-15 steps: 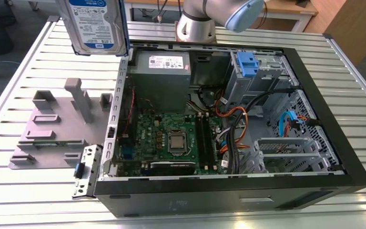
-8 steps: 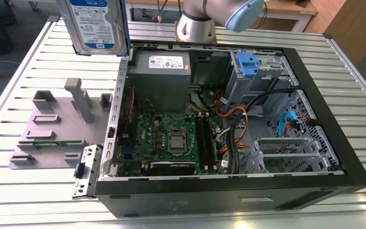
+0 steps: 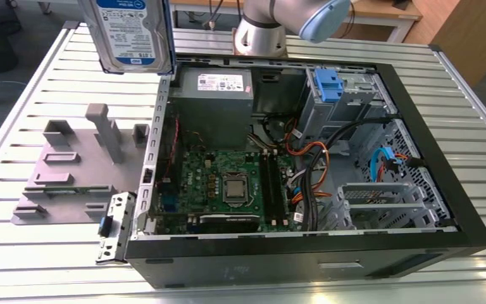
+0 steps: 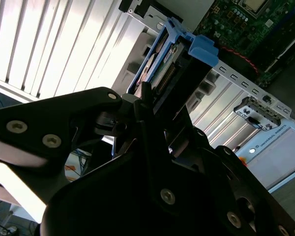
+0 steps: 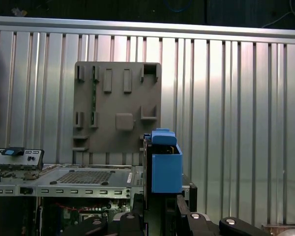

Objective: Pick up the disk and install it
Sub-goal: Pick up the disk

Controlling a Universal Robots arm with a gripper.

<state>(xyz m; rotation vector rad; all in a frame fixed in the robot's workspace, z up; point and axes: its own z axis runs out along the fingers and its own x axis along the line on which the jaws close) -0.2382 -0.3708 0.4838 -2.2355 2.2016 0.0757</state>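
The disk [image 3: 131, 31] hangs upright in the air above the back corner of the open computer case [image 3: 412, 133], on the exterior view's left. Its blue-and-white label faces the camera and a blue carrier frames its edge. In both wrist views my gripper [image 4: 155, 105] [image 5: 160, 209] is shut on the disk [image 4: 163, 74] [image 5: 148, 167], black fingers [image 4: 88, 105] clamping its flat sides. The carrier's blue end tab [image 4: 204, 49] [image 5: 165, 169] sticks out past the fingers. Below the disk lie the table and the case's edge.
A grey power supply [image 3: 213, 85], a green motherboard [image 3: 226, 183] and a drive bay with a blue clip [image 3: 326, 85] fill the case. A grey fixture plate [image 3: 74, 164] [image 5: 117, 93] lies on the slatted table [image 3: 23, 253] beside it. The arm's base [image 3: 262, 35] stands behind the case.
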